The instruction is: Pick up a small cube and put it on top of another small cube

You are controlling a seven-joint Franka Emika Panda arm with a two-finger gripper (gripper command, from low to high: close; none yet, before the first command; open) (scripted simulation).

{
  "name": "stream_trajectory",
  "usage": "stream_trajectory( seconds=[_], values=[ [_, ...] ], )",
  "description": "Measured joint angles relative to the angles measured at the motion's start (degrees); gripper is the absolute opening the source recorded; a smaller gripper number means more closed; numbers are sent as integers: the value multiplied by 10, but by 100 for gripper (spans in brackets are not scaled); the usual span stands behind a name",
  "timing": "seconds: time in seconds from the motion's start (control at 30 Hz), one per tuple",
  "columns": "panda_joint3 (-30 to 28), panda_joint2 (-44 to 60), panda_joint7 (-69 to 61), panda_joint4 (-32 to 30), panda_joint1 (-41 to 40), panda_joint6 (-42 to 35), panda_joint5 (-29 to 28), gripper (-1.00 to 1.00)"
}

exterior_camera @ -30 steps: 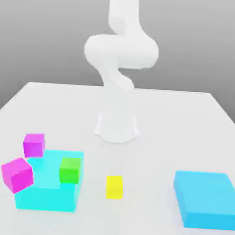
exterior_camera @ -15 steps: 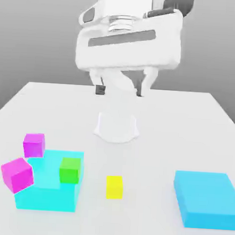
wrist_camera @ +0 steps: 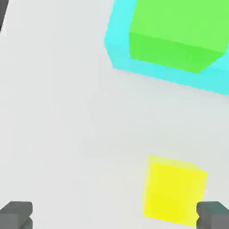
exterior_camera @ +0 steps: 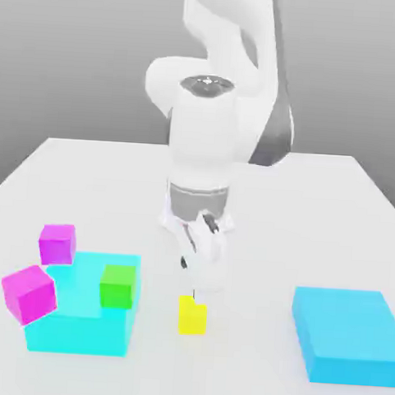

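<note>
Above the small plain yellow cube the tool hangs spread; bare white table separates it from the plain green cube.

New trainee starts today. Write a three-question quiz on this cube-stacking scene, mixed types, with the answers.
1. True or false: the green cube sits on the table.
2. Multiple choice: what lies nearest the gripper? A) yellow cube B) a magenta cube C) the cyan block at the exterior view's right
3. Fill in: in the hand view the fingers are spread ____.

Key
1. False; it sits on a cyan block.
2. A
3. open, one fingertip beside the yellow cube, not gripping it.
</note>
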Motion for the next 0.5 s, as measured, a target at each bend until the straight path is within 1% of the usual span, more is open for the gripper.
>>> stream_trajectory(
  seconds=[0.07,0.1,0.2,0.27,0.3,0.47,0.5],
  values=[
    [-13,38,54,-2,-3,29,-51,0],
    [-33,58,81,1,7,44,-85,0],
    [-118,120,146,14,73,91,-169,0],
    [-173,161,160,22,124,125,-188,0],
    [-190,178,166,25,140,139,-194,-100],
    [-190,178,165,25,140,140,-194,-100],
    [-199,186,168,27,147,147,-198,-100]
  ],
)
